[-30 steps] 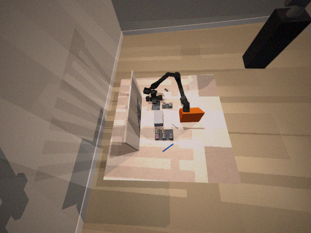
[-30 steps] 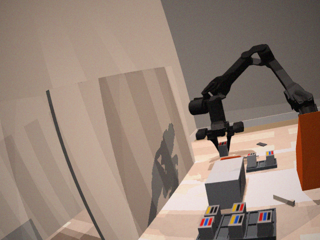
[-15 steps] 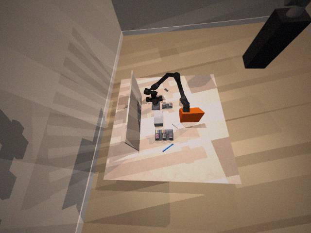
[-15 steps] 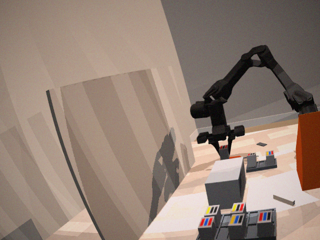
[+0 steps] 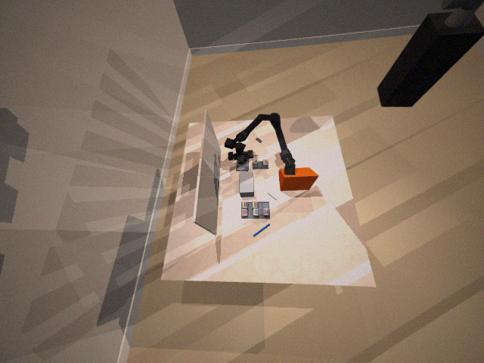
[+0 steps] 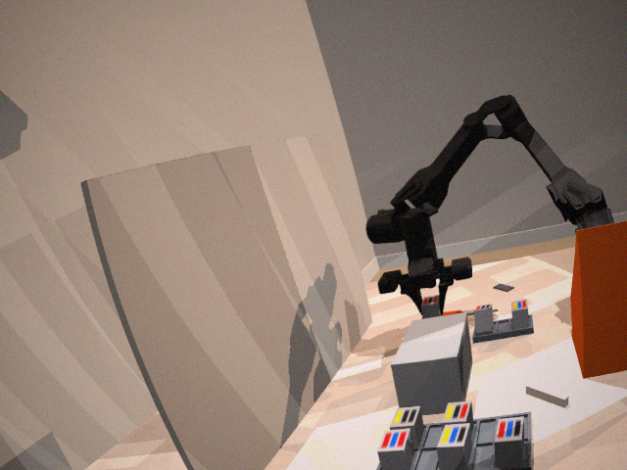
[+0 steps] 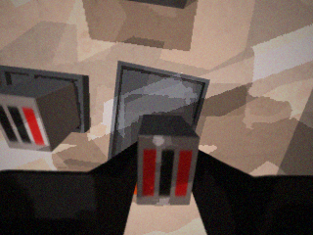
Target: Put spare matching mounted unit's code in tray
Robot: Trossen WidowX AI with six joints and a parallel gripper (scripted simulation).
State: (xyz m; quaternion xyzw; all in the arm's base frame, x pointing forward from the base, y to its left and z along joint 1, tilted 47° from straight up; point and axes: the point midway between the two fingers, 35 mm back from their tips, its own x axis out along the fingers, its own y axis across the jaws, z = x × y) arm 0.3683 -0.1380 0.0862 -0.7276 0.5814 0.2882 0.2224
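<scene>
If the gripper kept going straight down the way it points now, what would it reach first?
Most likely the floor of the grey tray right beneath: the gripper, shut on the red-black-red spare, points down into it. The height left is hard to judge.

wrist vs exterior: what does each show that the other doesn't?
Wrist only: the tray lying directly below the held spare, and that spare's red-black-red code seen face-on.

Exterior only: the arm, its orange base, the upright panel and the near holder of spares.

Both: the end effector shut on the red-black-red spare, and a neighbouring black-black-red spare in its holder.
</scene>
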